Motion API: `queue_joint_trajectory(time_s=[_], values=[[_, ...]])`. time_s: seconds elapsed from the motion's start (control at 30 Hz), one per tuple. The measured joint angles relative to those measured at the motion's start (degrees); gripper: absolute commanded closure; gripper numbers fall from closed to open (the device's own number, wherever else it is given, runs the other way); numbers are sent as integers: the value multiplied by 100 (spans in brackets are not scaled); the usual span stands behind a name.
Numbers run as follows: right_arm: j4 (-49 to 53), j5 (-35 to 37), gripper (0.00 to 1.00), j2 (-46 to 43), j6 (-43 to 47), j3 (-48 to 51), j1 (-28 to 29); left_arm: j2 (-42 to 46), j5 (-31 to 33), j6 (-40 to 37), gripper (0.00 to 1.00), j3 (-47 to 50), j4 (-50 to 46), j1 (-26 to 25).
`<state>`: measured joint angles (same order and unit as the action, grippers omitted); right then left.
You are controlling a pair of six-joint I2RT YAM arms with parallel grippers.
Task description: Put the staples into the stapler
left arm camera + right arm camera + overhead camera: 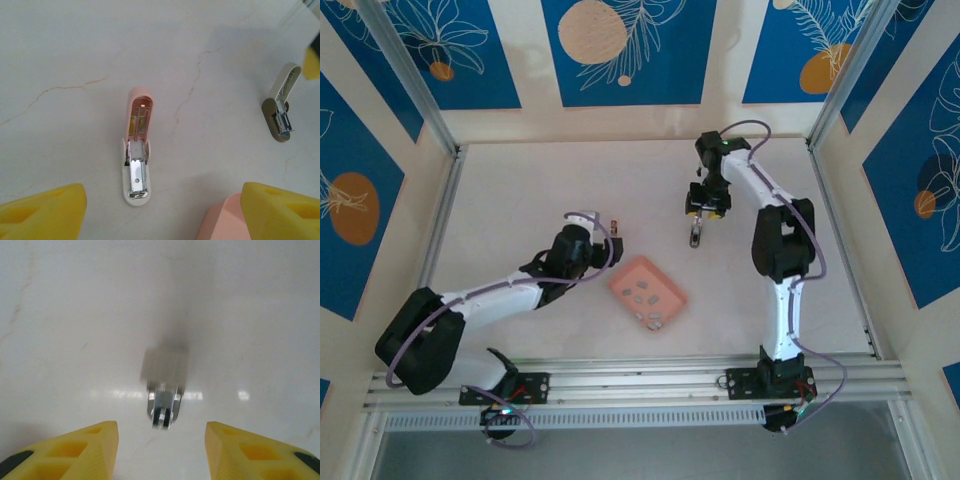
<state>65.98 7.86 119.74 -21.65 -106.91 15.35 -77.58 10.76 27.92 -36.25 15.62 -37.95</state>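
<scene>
- Left hand (162, 195), two blocky yellow plastic fingers spread wide and gripping nothing, hovers low over the opened pink stapler. It looks lined up to steady that stapler.
- Right hand (161, 432) has its yellow fingers apart too, clear of the olive stapler lying on the tabletop beneath it, and it holds nothing.
- Pale marbled tabletop (75, 60), smooth and faintly glossy with thin brown veins, carries every piece.
- Shallow pink rectangular plastic tray (667, 285) sits between the two arms, just beside the left hand. Its low rim keeps the loose pieces together and within reach.
- Pink-and-white plastic stapler (137, 150) lies hinged fully open with its bright metal channel facing up, which I judge ready for loading.
- Olive-and-cream stapler (281, 107) lies well apart to the right, also folded open with its metal showing.
- Staples (642, 296), tiny grey metal strips, lie loose on the tray floor, not yet in either stapler as far as I can tell.
</scene>
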Motion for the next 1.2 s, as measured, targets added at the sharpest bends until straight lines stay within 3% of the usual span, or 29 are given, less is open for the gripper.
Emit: queue_joint_trajectory(time_s=[0.23,0.47,0.8,1.2], values=[[-601,-831,46,-2253,-1176,2146,595,-136,-920,105,20,31,57,310],[-1676,-1740,43,-3593,-2855,4444,1447,-839,-2116,199,22,-289,-201,356],[-2450,-2028,39,-4118,-4308,5646,2031,-1110,-2988,195,21,-632,-586,356],[-3171,-2146,38,-4371,-4798,6555,2157,-1294,-3244,216,22,-629,-673,356]])
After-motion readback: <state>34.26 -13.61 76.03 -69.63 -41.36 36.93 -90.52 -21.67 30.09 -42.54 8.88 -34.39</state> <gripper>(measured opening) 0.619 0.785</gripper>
